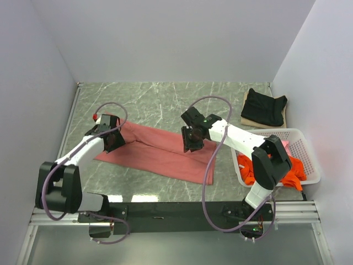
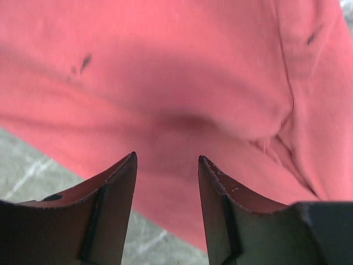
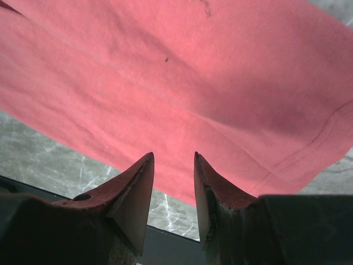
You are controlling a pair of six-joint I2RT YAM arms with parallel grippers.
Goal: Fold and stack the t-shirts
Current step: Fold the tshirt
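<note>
The left gripper [image 2: 167, 160] is spread with nothing between its fingers, over the left end of the brick-red t-shirt [image 1: 160, 155]. The right gripper [image 3: 174, 157], also parted and empty, hovers over the shirt's right part. The shirt lies spread mid-tabletop [image 1: 165, 99]. A black t-shirt [image 1: 265, 106] sits at the far right corner.

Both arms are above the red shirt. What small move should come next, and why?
Probably lower both and pinch the cloth. The left gripper and the right gripper hover with jaws parted and nothing between them, and the brick-red t-shirt lies loose beneath them, held by neither, so no fold can start.
</note>
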